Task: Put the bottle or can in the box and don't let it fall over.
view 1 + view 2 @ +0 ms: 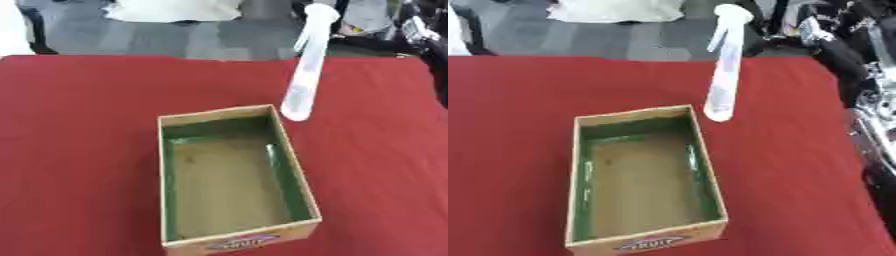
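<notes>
One red surface (79,150) carries an open cardboard box (234,242) with green inner walls, just behind whose far right corner a white spray bottle (724,75) stands upright, while the right arm shows only at the right edge, its hand's state impossible to tell.

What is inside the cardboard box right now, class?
Nothing: the cardboard box shows only its bare brown floor and green inner walls. The near wall hides a strip of floor behind it. The white spray bottle stands upright outside, beside the far right corner.
</notes>
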`<state>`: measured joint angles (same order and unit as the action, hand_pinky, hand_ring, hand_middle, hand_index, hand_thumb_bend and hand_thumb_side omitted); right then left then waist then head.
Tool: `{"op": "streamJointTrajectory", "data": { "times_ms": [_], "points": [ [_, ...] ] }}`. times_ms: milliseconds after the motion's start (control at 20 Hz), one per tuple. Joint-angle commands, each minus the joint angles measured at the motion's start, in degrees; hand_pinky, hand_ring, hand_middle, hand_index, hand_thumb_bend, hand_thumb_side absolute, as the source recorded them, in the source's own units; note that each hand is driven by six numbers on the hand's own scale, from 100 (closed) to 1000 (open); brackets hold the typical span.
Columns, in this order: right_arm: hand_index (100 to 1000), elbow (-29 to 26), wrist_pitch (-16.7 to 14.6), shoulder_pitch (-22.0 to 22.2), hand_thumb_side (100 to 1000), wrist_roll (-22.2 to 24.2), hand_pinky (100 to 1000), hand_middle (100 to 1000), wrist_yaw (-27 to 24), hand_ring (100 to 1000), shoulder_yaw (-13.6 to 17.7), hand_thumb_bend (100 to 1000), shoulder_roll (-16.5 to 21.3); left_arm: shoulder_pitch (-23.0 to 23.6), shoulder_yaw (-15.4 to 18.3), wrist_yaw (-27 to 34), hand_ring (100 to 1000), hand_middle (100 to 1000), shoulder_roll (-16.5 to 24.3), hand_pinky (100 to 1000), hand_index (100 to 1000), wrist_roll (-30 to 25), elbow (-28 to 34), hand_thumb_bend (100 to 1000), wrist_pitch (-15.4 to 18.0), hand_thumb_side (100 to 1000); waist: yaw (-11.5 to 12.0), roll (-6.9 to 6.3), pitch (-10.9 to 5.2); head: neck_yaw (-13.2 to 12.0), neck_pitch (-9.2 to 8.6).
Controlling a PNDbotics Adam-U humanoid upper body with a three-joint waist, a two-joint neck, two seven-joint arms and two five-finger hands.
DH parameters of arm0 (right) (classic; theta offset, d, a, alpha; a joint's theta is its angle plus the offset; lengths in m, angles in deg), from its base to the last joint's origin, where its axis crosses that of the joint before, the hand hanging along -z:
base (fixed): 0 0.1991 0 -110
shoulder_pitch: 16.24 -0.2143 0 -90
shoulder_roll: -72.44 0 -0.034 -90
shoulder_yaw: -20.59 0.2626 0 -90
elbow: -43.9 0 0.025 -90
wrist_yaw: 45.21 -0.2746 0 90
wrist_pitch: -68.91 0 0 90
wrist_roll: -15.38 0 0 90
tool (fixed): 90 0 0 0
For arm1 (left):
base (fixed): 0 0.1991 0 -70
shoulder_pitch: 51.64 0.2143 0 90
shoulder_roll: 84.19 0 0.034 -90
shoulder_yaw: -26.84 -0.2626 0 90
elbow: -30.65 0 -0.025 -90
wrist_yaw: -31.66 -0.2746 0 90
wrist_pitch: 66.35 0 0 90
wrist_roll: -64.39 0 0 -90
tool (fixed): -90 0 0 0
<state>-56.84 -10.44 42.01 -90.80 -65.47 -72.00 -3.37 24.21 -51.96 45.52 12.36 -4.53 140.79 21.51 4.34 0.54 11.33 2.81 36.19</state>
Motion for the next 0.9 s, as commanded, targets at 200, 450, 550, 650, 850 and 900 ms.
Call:
{"op": "streamJointTrajectory", "data": {
  "times_ms": [200,450,550,650,850,900],
  "points": [
    [859,2.28,3.94,-6.66,311,5.75,803,773,3.16,807,-1.18,194,7.63,-0.04,0.45,0.06,695,748,1.36,627,724,-0.29,0.25,100,0.10,601,-0.02,0.08,-2.28,0.51,0.71],
    [852,8.72,6.42,-14.25,325,16.15,810,773,8.57,807,-3.36,210,12.68,0.05,0.10,0.06,695,748,1.75,627,724,-0.62,0.10,100,0.06,600,0.13,0.37,-3.19,0.91,1.33],
    [847,12.71,6.53,-16.96,338,20.88,813,773,12.24,807,-4.51,214,14.12,0.10,-0.07,0.05,695,748,1.82,627,724,-0.80,0.00,100,-0.02,602,0.13,0.58,-3.39,1.08,1.42],
    [841,16.61,5.79,-19.10,339,25.55,817,772,16.13,807,-5.42,226,15.09,0.16,-0.23,0.03,695,748,1.94,626,724,-0.98,-0.09,100,-0.09,602,0.13,0.77,-3.52,1.21,1.45],
    [840,23.49,2.41,-22.47,367,36.09,826,776,22.13,812,-6.93,216,15.62,0.10,-0.40,-0.01,695,747,2.22,626,724,-1.19,-0.13,100,-0.11,601,0.27,1.03,-3.63,1.30,1.26],
    [840,25.24,1.49,-23.32,372,39.48,828,777,23.04,812,-7.13,211,15.53,0.09,-0.44,-0.01,695,747,2.25,626,724,-1.24,-0.15,100,-0.13,601,0.31,1.09,-3.62,1.31,1.16]
  ]
}}
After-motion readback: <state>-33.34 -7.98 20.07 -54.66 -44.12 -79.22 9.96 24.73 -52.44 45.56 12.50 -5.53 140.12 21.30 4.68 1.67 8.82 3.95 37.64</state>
